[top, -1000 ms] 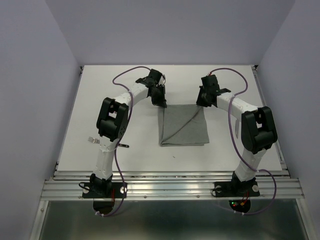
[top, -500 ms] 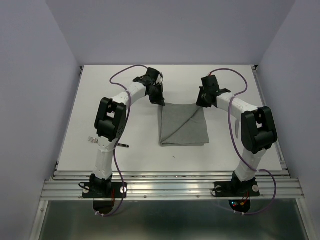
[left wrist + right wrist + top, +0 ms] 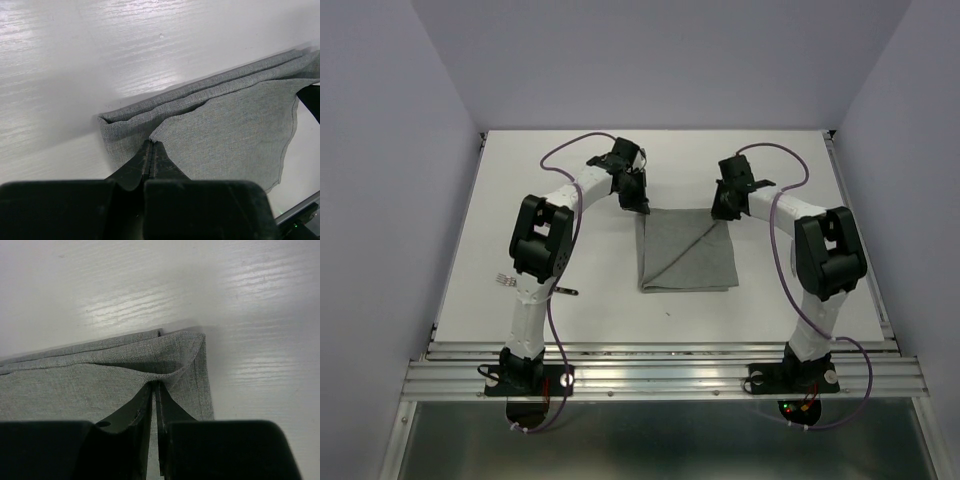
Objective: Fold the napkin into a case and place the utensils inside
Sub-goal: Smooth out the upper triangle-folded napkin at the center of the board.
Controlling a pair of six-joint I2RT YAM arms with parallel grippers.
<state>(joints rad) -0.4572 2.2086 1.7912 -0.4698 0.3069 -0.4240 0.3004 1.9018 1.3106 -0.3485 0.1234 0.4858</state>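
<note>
A robotics lab cell: white table [image 3: 520, 180] boxed by plain walls [image 3: 660, 60], aluminium mounting rail [image 3: 660, 375]

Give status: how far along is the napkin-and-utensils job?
Done: the napkin lies folded into a layered rectangle. In hand: the left gripper and right gripper are each shut on a far corner of its top layer, which is raised slightly. Left: the narrower folds, then loading the utensils, which lie untouched beside the two arms.
</note>
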